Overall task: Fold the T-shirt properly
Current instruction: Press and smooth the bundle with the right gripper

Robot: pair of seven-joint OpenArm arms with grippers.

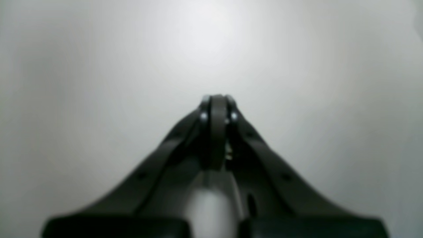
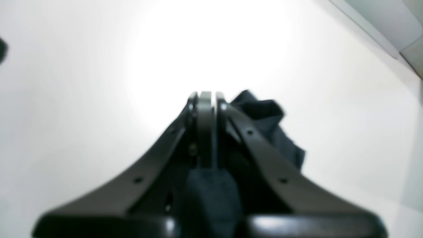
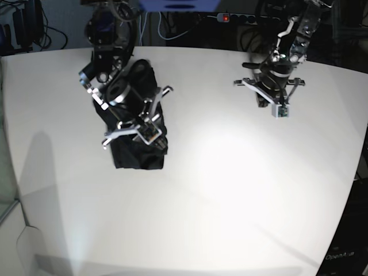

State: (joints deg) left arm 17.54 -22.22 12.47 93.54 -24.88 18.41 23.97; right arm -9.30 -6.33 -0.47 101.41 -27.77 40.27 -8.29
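The black T-shirt point(image 3: 137, 158) sits as a bunched heap on the left part of the white table point(image 3: 218, 172) in the base view. My right gripper point(image 3: 152, 135) is over the heap, with its jaws shut on nothing. In the right wrist view dark fabric point(image 2: 264, 115) bulges out beside the closed right gripper point(image 2: 205, 96) and also shows beneath it. My left gripper point(image 3: 280, 110) hangs over bare table at the back right, away from the shirt. In the left wrist view the left gripper point(image 1: 218, 99) is shut with nothing in it.
The table's far edge runs behind both arms, with cables and a power strip point(image 3: 230, 18) beyond it. The right edge curves down toward a dark stand point(image 3: 351, 253). A table edge point(image 2: 370, 33) crosses the right wrist view's upper right corner.
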